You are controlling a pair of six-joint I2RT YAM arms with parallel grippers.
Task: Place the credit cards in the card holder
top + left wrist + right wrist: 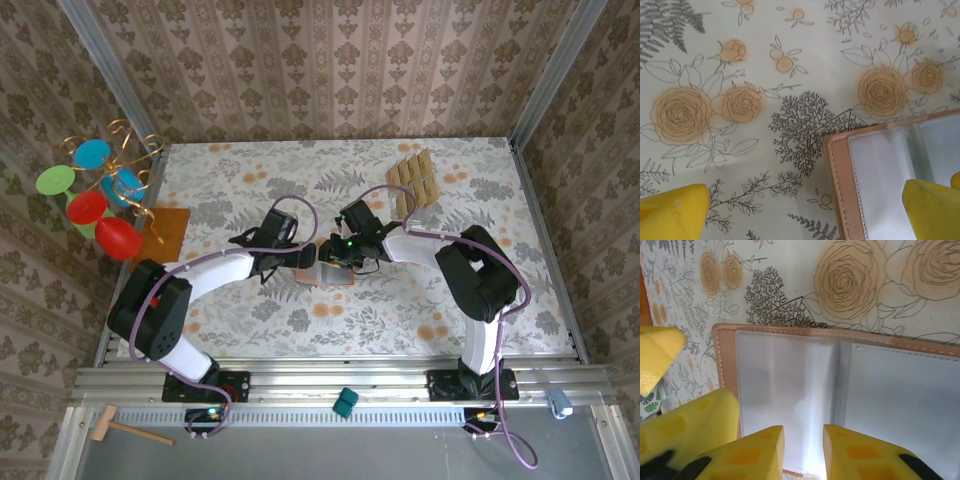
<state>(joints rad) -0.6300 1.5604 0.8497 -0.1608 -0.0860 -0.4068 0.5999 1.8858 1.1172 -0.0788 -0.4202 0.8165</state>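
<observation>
Card holder (790, 380): stitched salmon leather, glossy grey lining. Left claw (802, 207) gapes astride its corner. Right claw (804, 450), nearly closed, over lining; grip unclear.

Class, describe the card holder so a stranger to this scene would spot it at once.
Start at the middle of the floral table. The card holder lies open there, away from the tan cards at the far right. Its stitched salmon-brown border frames grey pockets; the orange mat at the left is plain.

A robotics test cell is indicated: a table (400, 310) is enclosed by wallpapered panels (330, 70), and arms (160, 310) are bolted to an aluminium rail (330, 383).
</observation>
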